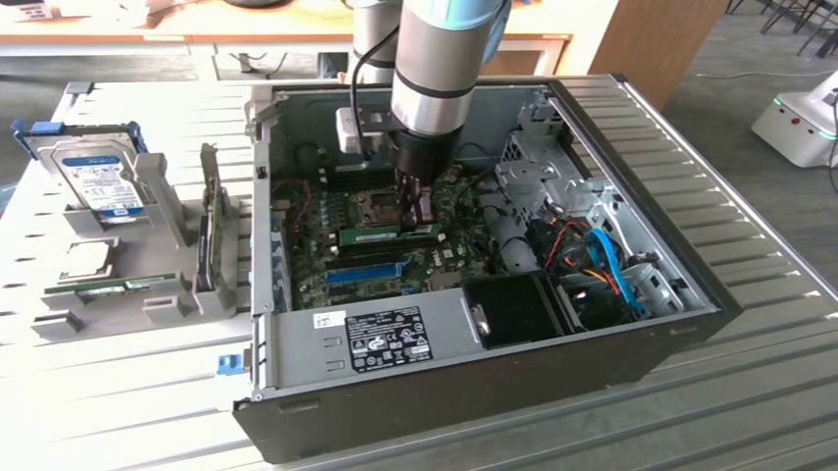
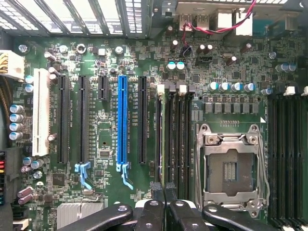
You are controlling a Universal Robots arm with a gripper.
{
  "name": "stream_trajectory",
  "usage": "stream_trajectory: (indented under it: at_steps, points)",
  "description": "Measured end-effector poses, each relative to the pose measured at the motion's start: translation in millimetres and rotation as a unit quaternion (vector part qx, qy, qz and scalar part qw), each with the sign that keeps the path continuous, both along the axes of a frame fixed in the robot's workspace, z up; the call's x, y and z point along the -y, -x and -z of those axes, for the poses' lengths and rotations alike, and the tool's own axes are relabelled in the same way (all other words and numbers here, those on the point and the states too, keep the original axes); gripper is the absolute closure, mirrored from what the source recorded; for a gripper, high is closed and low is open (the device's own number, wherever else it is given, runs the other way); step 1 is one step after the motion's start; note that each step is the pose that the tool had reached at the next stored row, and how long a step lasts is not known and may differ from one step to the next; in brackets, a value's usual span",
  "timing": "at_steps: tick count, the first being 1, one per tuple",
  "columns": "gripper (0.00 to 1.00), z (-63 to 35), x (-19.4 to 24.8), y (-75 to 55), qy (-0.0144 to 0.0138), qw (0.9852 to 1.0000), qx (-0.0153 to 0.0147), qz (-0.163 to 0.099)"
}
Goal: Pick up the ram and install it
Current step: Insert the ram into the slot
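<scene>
Hanging straight down into the open computer case (image 1: 433, 392), the arm carries its gripper (image 1: 422, 218) low over the green motherboard (image 2: 103, 125), with the fingers pinched together on the ram (image 1: 380, 234). The ram stands on its long edge among the memory slots, its pale label facing the exterior view. It is level and runs toward the exterior view's left from the fingers, which grip it near the end on the exterior view's right. Whether its lower edge is seated in a slot or only resting at the slot mouth cannot be told. Just beside it, nearer the front of the case, lies the long blue slot (image 1: 367, 272). In the wrist view the dark fingertips (image 2: 157, 191) stand almost touching, with only a thin slit between them, over one end of the black memory slots (image 2: 179, 134). These slots lie between the blue slot and the metal-framed processor socket (image 2: 231, 166), and white latches (image 2: 160, 89) show at their far end. A grey power supply (image 1: 399, 339) with a printed label fills the front corner of the case, with blue cables (image 1: 609, 265) near it. The case sits on a pale slatted table (image 1: 759, 324). On the exterior view's left, well apart from the gripper, a hard drive (image 1: 98, 177) leans in a grey holder beside an upright grey card (image 1: 210, 226).
</scene>
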State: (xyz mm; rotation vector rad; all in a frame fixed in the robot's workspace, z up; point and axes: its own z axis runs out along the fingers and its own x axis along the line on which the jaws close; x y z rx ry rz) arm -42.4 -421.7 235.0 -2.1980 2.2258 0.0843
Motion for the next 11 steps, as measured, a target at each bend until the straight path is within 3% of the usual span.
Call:
stream_trajectory:
  at_steps: [11]
  points:
    - [0.88,1.3,0.0,0.0,0.0,1.0,0.0,0.0]
